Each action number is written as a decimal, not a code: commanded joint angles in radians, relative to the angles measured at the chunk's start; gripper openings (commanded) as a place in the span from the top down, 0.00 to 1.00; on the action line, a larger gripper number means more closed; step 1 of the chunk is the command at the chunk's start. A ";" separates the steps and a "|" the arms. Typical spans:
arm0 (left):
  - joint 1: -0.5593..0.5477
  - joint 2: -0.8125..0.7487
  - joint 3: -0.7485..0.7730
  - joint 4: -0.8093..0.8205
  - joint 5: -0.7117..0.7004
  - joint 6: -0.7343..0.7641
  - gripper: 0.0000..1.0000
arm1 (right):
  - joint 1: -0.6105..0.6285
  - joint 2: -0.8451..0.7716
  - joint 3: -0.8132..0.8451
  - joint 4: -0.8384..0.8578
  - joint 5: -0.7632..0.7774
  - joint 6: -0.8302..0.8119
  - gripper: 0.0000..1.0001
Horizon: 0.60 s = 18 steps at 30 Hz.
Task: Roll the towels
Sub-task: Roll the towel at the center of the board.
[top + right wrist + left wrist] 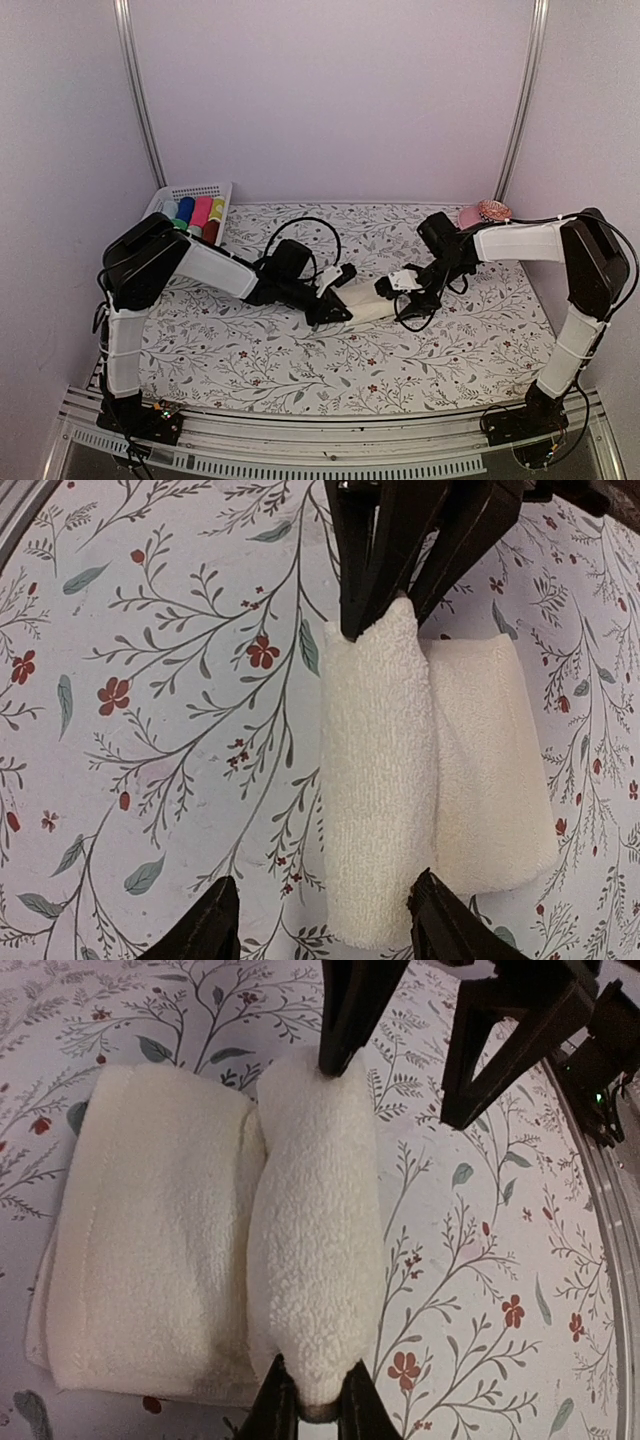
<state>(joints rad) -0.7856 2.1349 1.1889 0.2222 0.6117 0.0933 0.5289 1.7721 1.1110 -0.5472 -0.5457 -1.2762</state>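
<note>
Task progress: I judge it under halfway. One towel is part-rolled and none is finished on the open table (pixel 250 370).
Done so far: the cream towel (pixel 365 305) has its leading edge wound into a plump roll (pixel 315 1230).
Left to do: the flat part (pixel 150 1240) has to be wound in.
Green towel: it is already rolled. It is among the coloured rolls in the basket (pixel 195 205) at 10 o'clock.
Where the towel is: at the table's centre in the top view, between my two wrists.
Towel layout: in the left wrist view the roll runs from 12 to 6 o'clock. The flat part lies against it at 9 o'clock.
Towel look: thick, nubbly cream terry. The roll is even and snug, narrowing a little at its ends, and the flat part appears folded double with a stitched hem.
Left gripper (pixel 315 1415): clenched on the roll's end at 6 o'clock of its own view.
Right gripper (pixel 327 920): released, jaws spread astride the opposite end. One finger (pixel 345 1010) touches the roll at 12 o'clock and the other stands off at 1 o'clock.
</note>
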 commanded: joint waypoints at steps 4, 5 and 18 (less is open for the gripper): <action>0.028 0.040 -0.022 -0.020 0.022 -0.036 1.00 | 0.012 0.046 -0.006 0.055 0.045 0.057 0.42; 0.030 0.040 -0.023 -0.019 0.023 -0.037 1.00 | 0.014 0.053 -0.003 0.055 0.051 0.057 0.42; 0.035 0.016 -0.042 -0.010 0.032 -0.056 0.86 | 0.040 0.147 0.035 0.099 0.112 0.132 0.49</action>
<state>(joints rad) -0.7689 2.1437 1.1824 0.2447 0.6506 0.0532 0.5522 1.8671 1.1278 -0.4591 -0.4839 -1.1954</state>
